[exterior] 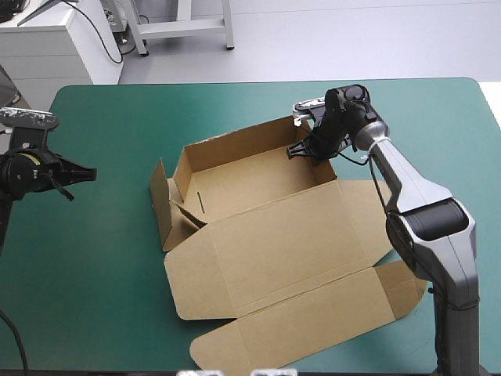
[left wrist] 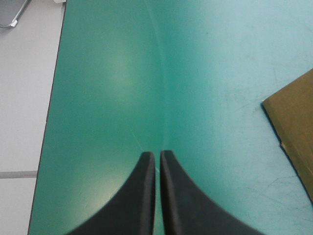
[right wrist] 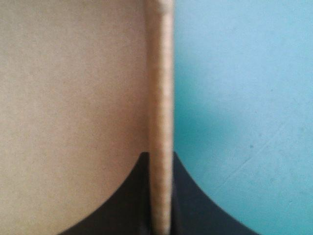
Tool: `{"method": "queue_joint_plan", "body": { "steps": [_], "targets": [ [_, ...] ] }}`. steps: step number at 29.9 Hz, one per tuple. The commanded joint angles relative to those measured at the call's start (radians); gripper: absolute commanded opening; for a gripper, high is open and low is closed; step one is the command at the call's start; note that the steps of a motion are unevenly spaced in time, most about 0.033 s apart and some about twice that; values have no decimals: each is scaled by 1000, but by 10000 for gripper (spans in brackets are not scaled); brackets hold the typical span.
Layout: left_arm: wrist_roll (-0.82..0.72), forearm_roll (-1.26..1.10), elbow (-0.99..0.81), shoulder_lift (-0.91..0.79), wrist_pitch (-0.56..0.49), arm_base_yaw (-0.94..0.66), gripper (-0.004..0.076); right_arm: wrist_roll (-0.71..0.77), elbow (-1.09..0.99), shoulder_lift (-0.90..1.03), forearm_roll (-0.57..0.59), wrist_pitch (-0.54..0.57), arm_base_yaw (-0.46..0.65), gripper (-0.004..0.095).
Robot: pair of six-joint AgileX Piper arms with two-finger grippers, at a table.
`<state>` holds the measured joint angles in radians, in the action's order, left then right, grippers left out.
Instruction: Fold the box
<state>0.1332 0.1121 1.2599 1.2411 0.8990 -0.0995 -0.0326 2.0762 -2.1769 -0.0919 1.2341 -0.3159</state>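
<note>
The box (exterior: pixel 274 235) lies in the middle of the table (exterior: pixel 102 298), its tray part with raised walls toward the far edge and its lid flat on the surface, reaching close to the near edge. The right gripper (exterior: pixel 304 150) is at the tray's far right corner, with the wall there between its fingers. The left gripper (exterior: pixel 90 173) hangs near the table's left edge, well apart from the box.

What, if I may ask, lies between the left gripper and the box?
Only bare teal-green cover. In the high view the left gripper hangs clear of the box, with nothing lying on the stretch between them; the left wrist view agrees.
</note>
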Motion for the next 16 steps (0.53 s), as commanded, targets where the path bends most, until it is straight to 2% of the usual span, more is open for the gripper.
{"method": "queue_joint_plan", "body": {
  "steps": [1, 9, 13, 16],
  "targets": [
    [-13, 8, 24, 3, -39, -2, 12, 33, 35, 117, -5, -9, 8, -21],
    [-13, -205, 24, 111, -106, -10, 12, 33, 35, 263, -78, 0, 88, -20],
    [8, -419, 24, 142, -147, -60, 12, 23, 35, 344, -116, 11, 142, -20],
    [102, -619, 24, 160, -145, -109, 12, -5, 35, 400, -173, 11, 182, -20]
  ]
}}
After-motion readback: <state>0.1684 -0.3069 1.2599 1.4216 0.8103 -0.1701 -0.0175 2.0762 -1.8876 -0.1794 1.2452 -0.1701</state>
